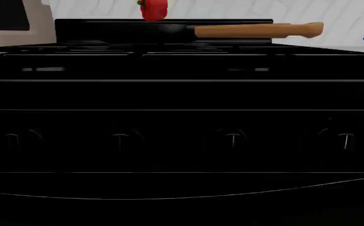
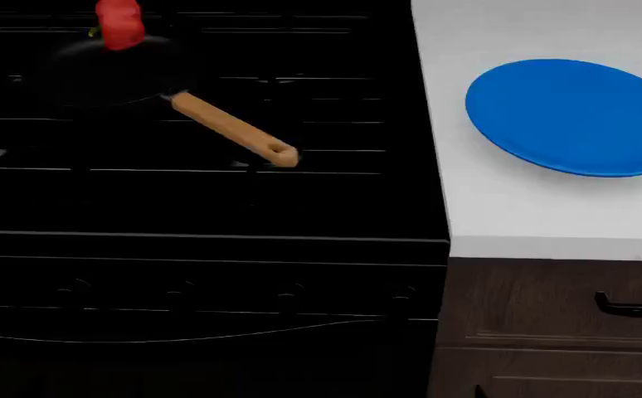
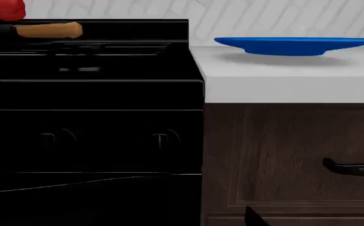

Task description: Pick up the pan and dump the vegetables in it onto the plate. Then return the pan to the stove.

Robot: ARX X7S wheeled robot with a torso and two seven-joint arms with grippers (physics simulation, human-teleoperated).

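The black pan (image 2: pixel 111 70) sits on the back left of the stove (image 2: pixel 299 207), with its wooden handle (image 2: pixel 232 130) pointing toward the front right. The red bell pepper (image 2: pixel 119 23) is in the air above the pan. The blue plate (image 2: pixel 576 116) lies empty on the white counter to the right. In the left wrist view the pan (image 1: pixel 119 27), pepper (image 1: pixel 154 9) and stove front (image 1: pixel 182 94) show from low in front. The right wrist view shows the plate (image 3: pixel 293 44) and the handle end (image 3: pixel 47 30). A small dark gripper tip shows at the bottom edge of the head view. Only a dark tip (image 3: pixel 255 217) shows in the right wrist view.
The white counter (image 2: pixel 520 215) adjoins the stove's right side. Below it are dark wood drawers with a black handle (image 3: pixel 351 168). A row of knobs (image 1: pixel 232 139) lines the stove front. A white tiled wall (image 3: pixel 282 19) stands behind.
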